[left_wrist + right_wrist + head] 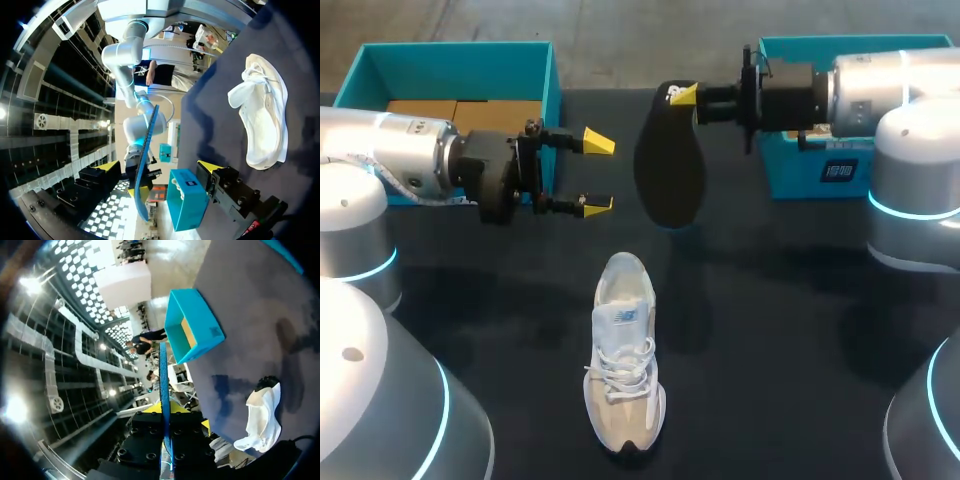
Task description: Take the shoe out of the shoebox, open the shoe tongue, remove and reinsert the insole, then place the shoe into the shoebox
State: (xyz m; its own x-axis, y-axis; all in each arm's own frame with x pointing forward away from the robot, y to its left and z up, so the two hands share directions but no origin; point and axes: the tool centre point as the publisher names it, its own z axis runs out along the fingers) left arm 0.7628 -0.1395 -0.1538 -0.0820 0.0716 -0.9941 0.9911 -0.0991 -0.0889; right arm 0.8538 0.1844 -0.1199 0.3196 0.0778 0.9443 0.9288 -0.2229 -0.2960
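Observation:
A white sneaker (625, 360) lies on the dark table near the front middle, toe toward the front; it also shows in the wrist views (265, 110) (262, 415). Above the table hangs the black insole (670, 165), held at its top end by my right gripper (685, 95), which is shut on it. Edge-on, the insole (163, 385) runs out from between that gripper's (167, 412) fingers. My left gripper (597, 174) stands open just left of the insole, holding nothing. From its wrist the insole (145, 160) hangs ahead of the open gripper (160, 170). The teal shoebox (370, 70) sits back left.
The shoebox (192, 325) holds brown cardboard pieces (460, 112). A second teal box (820, 165) (187, 202) stands at the back right under my right arm. Bare table lies on both sides of the sneaker.

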